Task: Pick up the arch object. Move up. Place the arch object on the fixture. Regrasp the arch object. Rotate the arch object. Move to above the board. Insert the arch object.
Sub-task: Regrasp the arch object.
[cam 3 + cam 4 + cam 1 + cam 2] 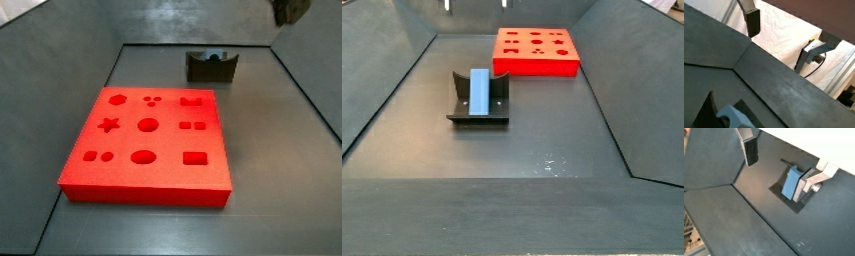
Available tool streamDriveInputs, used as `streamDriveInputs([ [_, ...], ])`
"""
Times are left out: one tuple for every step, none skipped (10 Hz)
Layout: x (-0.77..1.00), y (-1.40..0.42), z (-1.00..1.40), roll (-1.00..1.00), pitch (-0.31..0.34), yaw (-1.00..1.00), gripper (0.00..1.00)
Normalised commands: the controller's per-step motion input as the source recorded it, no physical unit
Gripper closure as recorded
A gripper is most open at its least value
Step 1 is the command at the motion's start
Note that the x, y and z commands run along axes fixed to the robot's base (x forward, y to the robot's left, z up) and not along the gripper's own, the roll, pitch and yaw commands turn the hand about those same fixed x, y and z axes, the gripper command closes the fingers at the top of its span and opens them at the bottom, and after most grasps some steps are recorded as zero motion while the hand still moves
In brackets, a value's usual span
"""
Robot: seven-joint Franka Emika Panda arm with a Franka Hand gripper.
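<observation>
**A:** Any writing, brand or label on anything here?

**B:** None that I can read. The dark grey bin floor [543, 140] is plain apart from a few pale scuffs toward its near end.

**A:** Start near, then. What comes first?

**B:** In a side view, the dark L-shaped fixture on its base plate [460, 100] stands on the floor left of centre. The small elongated grey-blue arch object [480, 91] lies along it, resting against the bracket's upright. A wrist view shows the same block [791, 182] seated on the fixture [803, 203].

**A:** And beyond that?

**B:** The large flat bright red board with star, circle, square and arch cutouts [537, 50] sits at the far end, well apart from the fixture. From the opposite side view the board [147, 150] is nearest and the fixture [211, 67] stands behind it.

**A:** The two-finger silver gripper?

**B:** It [784, 159] hangs above the fixture with its plates spread wide and nothing between them. One padded finger [750, 150] is apart from the block; the opposite finger [817, 177] is well above it, and they do not touch.

**A:** Anything in the way?

**B:** The sloping bin walls [396, 90] close in both sides.
</observation>
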Motion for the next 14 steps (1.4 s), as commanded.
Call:
streamDriveInputs([
  [0.05,0.07,-1.0,0.17,0.094,0.19,0.0],
  [0.06,0.06,-1.0,0.14,0.056,0.2,0.0],
  [0.07,0.06,-1.0,0.11,0.008,0.19,0.0],
  [0.08,0.05,-1.0,0.11,-0.02,0.18,0.0],
  [0.09,0.05,-1.0,0.09,-0.067,0.15,0.0],
  [0.1,0.04,-1.0,0.08,-0.105,0.11,0.0],
  [0.1,0.04,-1.0,0.08,-0.12,0.08,0.0],
  [0.11,0.03,-1.0,0.08,-0.124,0.05,0.0],
  [0.1,0.02,-0.84,0.07,-0.121,0.02,0.0],
  [0.09,0.01,-0.74,0.07,-0.114,0.0,0.0],
  [0.07,0.01,-0.49,0.07,-0.089,-0.03,0.0],
  [0.07,0.01,-0.39,0.07,-0.076,-0.04,0.0],
  [0.05,0.0,-0.21,0.06,-0.039,-0.04,0.0],
  [0.01,-0.01,-0.18,0.05,-0.034,-0.04,0.0],
])
